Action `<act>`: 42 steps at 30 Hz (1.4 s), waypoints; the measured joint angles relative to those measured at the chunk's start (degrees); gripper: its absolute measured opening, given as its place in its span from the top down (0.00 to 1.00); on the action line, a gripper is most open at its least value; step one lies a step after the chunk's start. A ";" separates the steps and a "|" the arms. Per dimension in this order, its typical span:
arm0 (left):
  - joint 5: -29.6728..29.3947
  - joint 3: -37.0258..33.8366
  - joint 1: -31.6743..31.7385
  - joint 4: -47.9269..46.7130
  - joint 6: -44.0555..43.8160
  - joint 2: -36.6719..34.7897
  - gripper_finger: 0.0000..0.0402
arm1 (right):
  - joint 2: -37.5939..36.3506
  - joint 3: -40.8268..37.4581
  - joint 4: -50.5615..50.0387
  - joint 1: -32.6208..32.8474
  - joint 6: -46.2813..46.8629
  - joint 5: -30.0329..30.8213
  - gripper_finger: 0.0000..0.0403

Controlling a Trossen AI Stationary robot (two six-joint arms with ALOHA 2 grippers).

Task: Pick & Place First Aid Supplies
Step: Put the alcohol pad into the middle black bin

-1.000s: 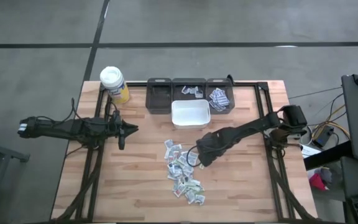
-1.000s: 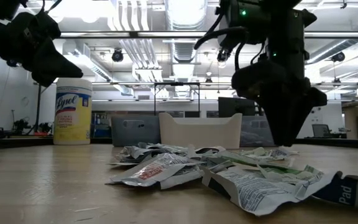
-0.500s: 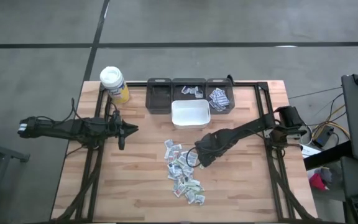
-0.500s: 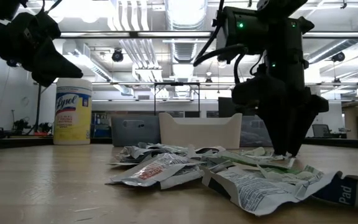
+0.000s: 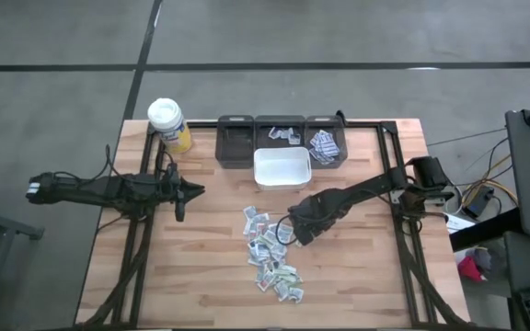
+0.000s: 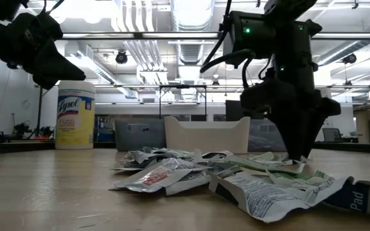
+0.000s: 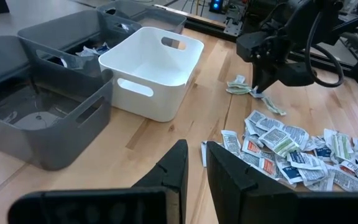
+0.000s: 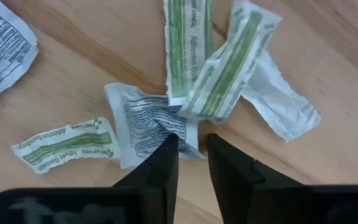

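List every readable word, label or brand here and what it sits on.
"Lysol": on the yellow bottle.
"Pad": on a blue-edged packet.
Green print on the strip packets: too blurred to read.
Print on the other packets: too small to read.

In the low view, the grey bins point(image 6: 137, 133) are largely hidden behind the white bin point(image 6: 205, 133), and their contents cannot be seen. Beside the white bin, the packet pile point(image 5: 272, 253) is partly covered by the right gripper point(image 5: 294, 241) from above. Print on the packets is too small to be read.
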 joint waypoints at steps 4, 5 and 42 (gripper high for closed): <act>0.00 0.00 0.00 0.01 0.00 0.00 0.87 | -0.49 -0.09 -0.20 0.00 0.03 -2.91 0.86; 0.00 0.00 0.00 0.00 0.02 0.02 0.87 | -0.49 -0.09 -0.52 0.08 0.02 -4.37 0.87; 0.19 0.00 0.01 3.53 1.09 0.00 0.87 | -5.12 0.16 38.89 -14.27 -37.86 -7.71 0.98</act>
